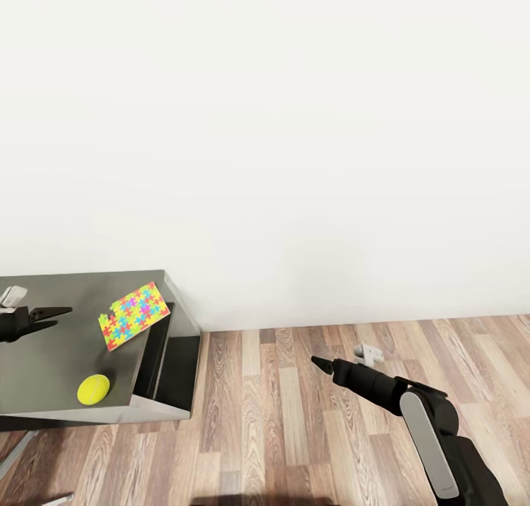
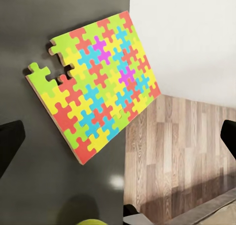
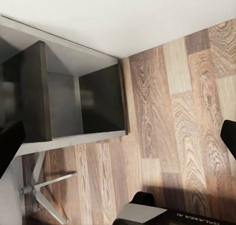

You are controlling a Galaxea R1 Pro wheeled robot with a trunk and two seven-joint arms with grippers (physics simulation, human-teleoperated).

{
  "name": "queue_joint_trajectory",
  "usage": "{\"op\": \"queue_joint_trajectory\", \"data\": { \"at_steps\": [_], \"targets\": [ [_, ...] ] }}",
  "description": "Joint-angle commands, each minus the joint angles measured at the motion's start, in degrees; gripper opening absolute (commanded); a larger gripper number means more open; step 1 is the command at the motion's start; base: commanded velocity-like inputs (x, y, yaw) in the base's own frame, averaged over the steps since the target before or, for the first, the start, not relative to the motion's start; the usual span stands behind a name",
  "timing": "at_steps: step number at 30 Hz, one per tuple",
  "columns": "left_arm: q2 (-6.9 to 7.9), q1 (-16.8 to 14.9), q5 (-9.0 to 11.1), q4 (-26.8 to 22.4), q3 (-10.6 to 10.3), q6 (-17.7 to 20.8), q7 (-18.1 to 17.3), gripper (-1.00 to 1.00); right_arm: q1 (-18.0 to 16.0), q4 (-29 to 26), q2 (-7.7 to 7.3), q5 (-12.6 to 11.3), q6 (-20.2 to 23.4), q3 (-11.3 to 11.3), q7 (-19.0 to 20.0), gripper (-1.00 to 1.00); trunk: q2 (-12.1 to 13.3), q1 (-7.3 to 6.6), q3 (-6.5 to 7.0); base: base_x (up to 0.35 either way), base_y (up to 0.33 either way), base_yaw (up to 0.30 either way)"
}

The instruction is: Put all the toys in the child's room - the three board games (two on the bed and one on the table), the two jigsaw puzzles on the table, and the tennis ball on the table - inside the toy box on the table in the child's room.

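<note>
One jigsaw puzzle lies flat on the table, its far side jutting past the table's end over the floor; one corner piece is gone. The yellow tennis ball rests near the table's front edge, and a sliver of the ball also appears in the left wrist view. My left gripper hovers open above the table, just left of the puzzle. Open too, my right gripper hangs over the wood floor, well right of the table and holding nothing. The toy box, board games and bed are out of view.
A white wall runs behind the table. Wood-plank floor spreads to the right. The table's end has dark open compartments. A chair's star-shaped base stands on the floor by the table.
</note>
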Motion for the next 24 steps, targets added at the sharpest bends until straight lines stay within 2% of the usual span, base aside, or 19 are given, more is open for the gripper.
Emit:
{"op": "queue_joint_trajectory", "data": {
  "at_steps": [1, 24],
  "targets": [
    [0.02, -0.05, 0.27, 0.03, -0.09, 0.6, -0.09, 1.0, -0.04, -0.04, 0.01, 0.4, 0.28, -0.09, 0.5, 1.0, -0.1, 0.03, -0.09, -0.01, 0.0, 0.0],
    [-0.07, -0.05, 0.35, 0.03, -0.09, 0.6, 0.05, 1.0, -0.03, 0.03, 0.01, 0.32, -0.51, -0.09, 0.44, 1.0, -0.1, 0.03, 1.79, 0.026, 0.013, 0.0]
  ]
}}
